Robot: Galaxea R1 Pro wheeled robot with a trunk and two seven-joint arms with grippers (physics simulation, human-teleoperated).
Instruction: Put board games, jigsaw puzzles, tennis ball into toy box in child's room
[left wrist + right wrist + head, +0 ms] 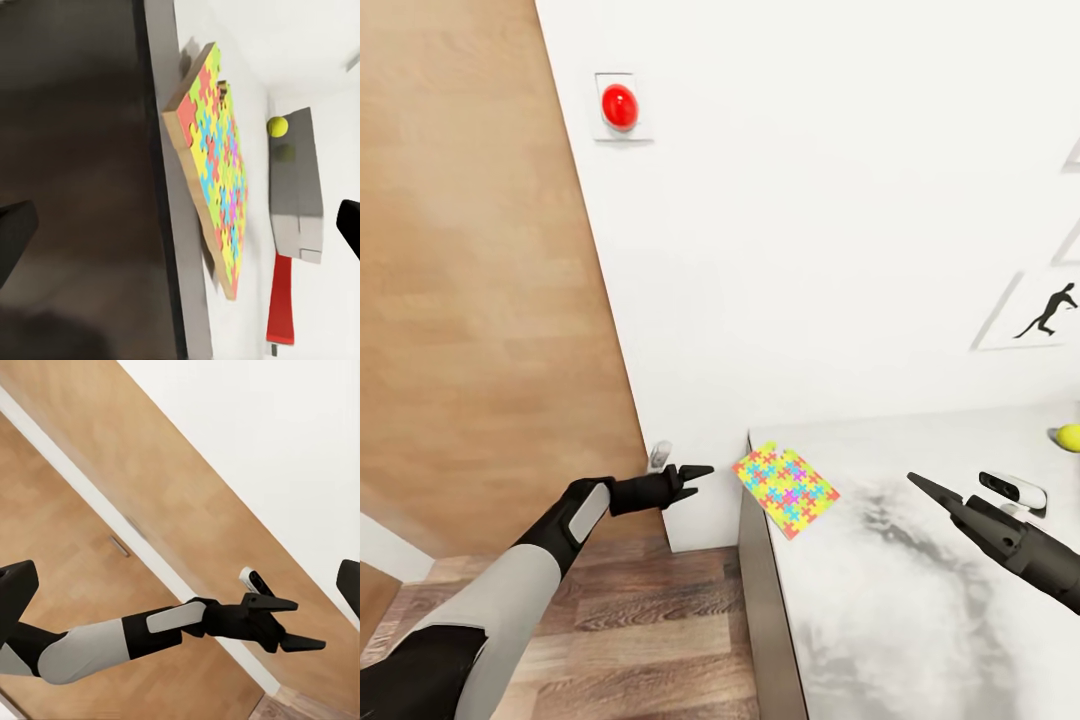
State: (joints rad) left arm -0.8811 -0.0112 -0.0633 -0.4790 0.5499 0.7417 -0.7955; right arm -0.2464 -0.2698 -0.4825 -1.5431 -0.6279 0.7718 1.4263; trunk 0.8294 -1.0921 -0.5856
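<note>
A jigsaw puzzle (785, 489) in bright interlocking colours lies at the far left corner of the light-grey table (920, 600). In the left wrist view the jigsaw puzzle (216, 169) seems to rest on a second, slightly offset one. The tennis ball (1069, 436) sits at the far right on the table; beyond the puzzles I see the tennis ball (277, 126) beside a grey toy box (296, 187) and a flat red item (283, 300). My left gripper (695, 480) hovers open just left of the table corner, nothing in it. Open and empty, my right gripper (925, 488) hangs over the table right of the puzzle.
A wood-brown door (480, 300) fills the left side, with a handle (120, 546). On the white wall are a red button (619, 106) and a baseball-player picture (1048, 310). Wood-plank floor (650, 620) lies beside the table's dark side panel (765, 620).
</note>
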